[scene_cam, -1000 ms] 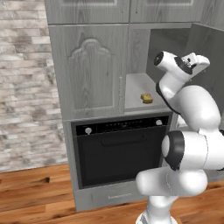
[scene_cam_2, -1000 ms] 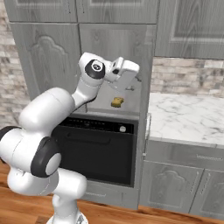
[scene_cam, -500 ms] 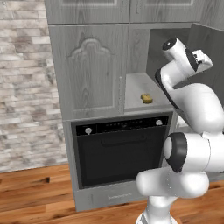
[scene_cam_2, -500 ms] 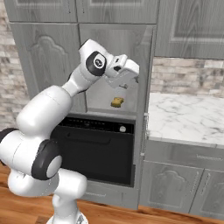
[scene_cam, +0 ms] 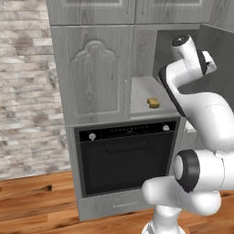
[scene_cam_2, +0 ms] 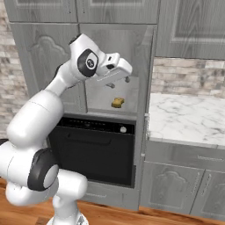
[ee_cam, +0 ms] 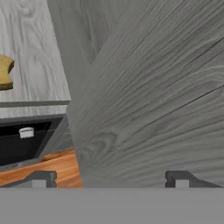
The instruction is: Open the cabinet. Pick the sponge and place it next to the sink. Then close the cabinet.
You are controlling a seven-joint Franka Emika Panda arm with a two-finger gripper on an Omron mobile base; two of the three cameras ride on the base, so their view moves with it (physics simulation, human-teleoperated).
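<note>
The cabinet (scene_cam: 93, 73), light-grey wood-grain with arched raised panels, has its left door shut and its right door swung open. The sponge (scene_cam: 153, 103), a small mustard-yellow block, lies on the cabinet's shelf, right of the shut door.

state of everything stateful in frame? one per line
cabinet right door: swung open, edge-on
cabinet left door: shut
sponge: lying on the cabinet shelf, not held
gripper: open, empty, above the sponge
oven: door shut
low counter cabinets: doors shut
</note>
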